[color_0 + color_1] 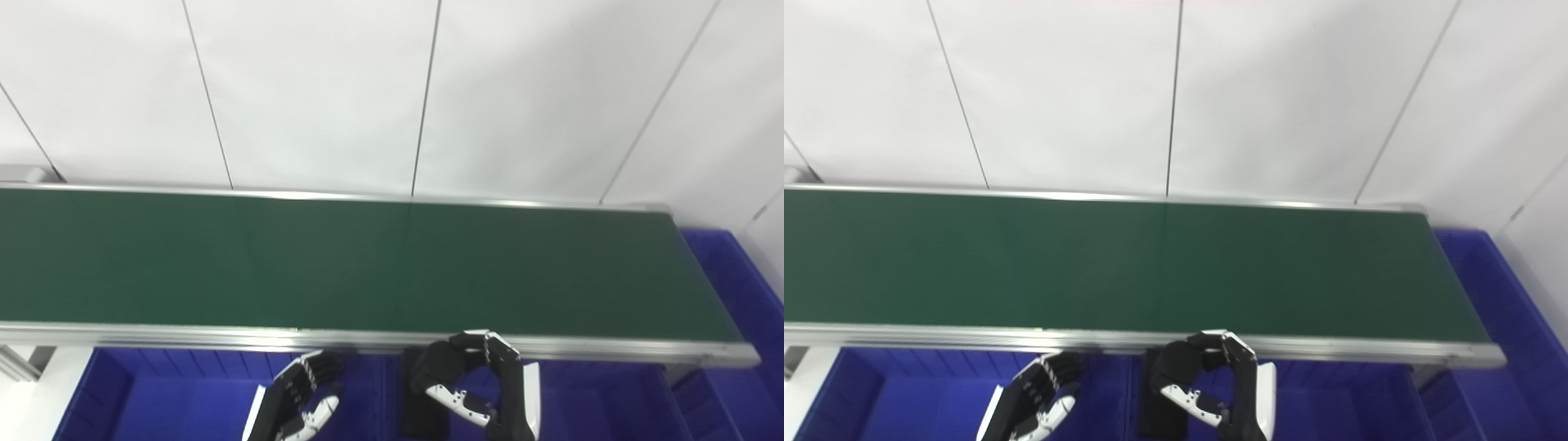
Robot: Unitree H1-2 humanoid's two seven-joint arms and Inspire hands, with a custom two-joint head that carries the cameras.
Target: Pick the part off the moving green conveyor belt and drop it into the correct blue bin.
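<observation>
Across the middle of both views, the green conveyor belt (343, 263) is stretching from the left edge toward the right, bordered by a silver metal frame (367, 338) along its near side. Its surface is lying bare; no part is showing anywhere on it, as the part is in the right hand. Behind the belt, a white panelled wall (318, 92) is filling the upper half, crossed by thin dark seams. Below the near rail, blue bins (184, 398) are sitting side by side, and another blue bin (735, 275) is standing just past the belt's right end. The left hand (300, 395) is hovering over the near bins, fingers loosely curled and apart, holding nothing. The right hand (484, 383) is hanging just beside the rail, fingers arched toward the thumb, gripping the black part.
</observation>
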